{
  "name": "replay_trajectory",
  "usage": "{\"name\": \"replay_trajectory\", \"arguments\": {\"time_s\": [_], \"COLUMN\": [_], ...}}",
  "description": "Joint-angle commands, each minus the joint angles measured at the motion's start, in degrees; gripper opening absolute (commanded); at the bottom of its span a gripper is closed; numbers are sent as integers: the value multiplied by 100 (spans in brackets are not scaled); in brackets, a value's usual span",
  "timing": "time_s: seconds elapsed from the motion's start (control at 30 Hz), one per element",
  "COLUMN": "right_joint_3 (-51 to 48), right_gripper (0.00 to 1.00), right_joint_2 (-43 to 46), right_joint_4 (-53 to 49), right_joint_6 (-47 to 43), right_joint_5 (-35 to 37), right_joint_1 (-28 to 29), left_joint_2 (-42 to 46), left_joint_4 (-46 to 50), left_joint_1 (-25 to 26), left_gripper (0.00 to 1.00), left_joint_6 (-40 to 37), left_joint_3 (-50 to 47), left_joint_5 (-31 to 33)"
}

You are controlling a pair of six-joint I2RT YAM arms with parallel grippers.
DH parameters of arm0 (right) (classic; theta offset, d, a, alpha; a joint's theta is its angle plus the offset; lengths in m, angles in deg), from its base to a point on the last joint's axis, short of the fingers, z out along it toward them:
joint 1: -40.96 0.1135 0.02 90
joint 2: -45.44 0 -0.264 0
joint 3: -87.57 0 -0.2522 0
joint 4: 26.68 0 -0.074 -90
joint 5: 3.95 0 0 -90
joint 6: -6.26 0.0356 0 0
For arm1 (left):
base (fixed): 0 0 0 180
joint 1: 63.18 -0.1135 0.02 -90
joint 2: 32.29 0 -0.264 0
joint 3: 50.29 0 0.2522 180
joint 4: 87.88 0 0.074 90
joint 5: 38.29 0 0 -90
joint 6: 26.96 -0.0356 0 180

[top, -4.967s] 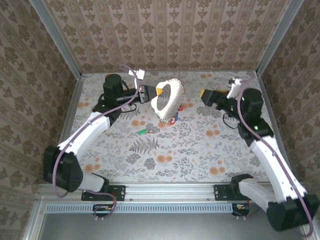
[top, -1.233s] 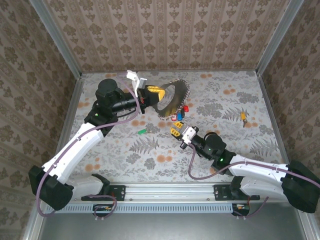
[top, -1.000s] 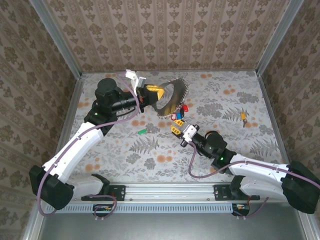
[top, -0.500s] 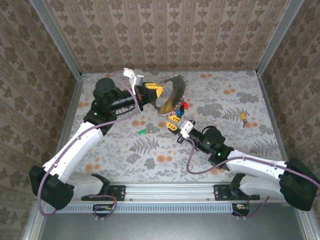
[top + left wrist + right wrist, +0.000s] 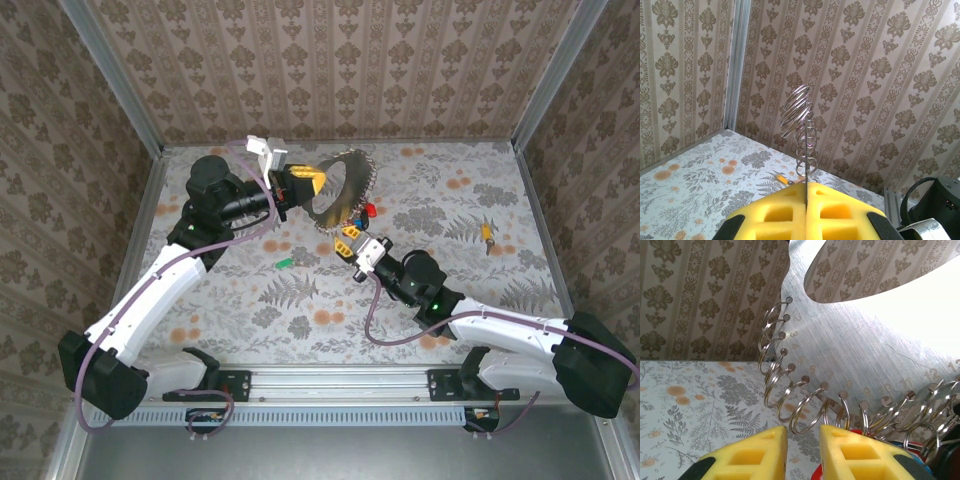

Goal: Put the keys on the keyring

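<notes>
Top external: right claw point(image 5: 349, 240), slightly apart, has crept nearer the keyring point(image 5: 352, 172); left claw point(image 5: 305, 183) stays clamped on it.

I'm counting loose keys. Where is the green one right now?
In the top view, the green key lies alone on the table, left of centre, between the left arm and the right gripper.

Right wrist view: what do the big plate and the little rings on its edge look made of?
The plate looks like brushed metal: matte silver, fine parallel scratches, engraved numbers. The rings are probably polished steel wire: shiny, double-coiled like split rings.
</notes>
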Motion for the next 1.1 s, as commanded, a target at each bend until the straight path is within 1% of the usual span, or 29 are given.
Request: {"name": "replay_trajectory", "arguments": {"time_s": [0.0,0.43,0.67,0.8,1.07], "right_joint_3": [137,255,189,148,151], "right_gripper": [26,23,21,22,19], "right_joint_2": [-49,-344,-376,-333,-340], "right_joint_4": [152,519,734,739,741], "right_joint_6": [-192,-246,-151,-124,-89], "right_joint_5": [118,108,239,218,162], "right_joint_1": [-61,-97,-94,-106,-102], "left_joint_2": [180,221,257,279,276], "left_joint_4": [-338,-316,-330,-322,-303], "left_joint_1": [-22,5,29,42,66], "left_gripper": [0,0,0,0,0], "left_joint_6": [128,161,171,170,184], "left_joint_3": [78,47,20,16,14], "left_joint_5": [-30,-8,44,79,136]}}
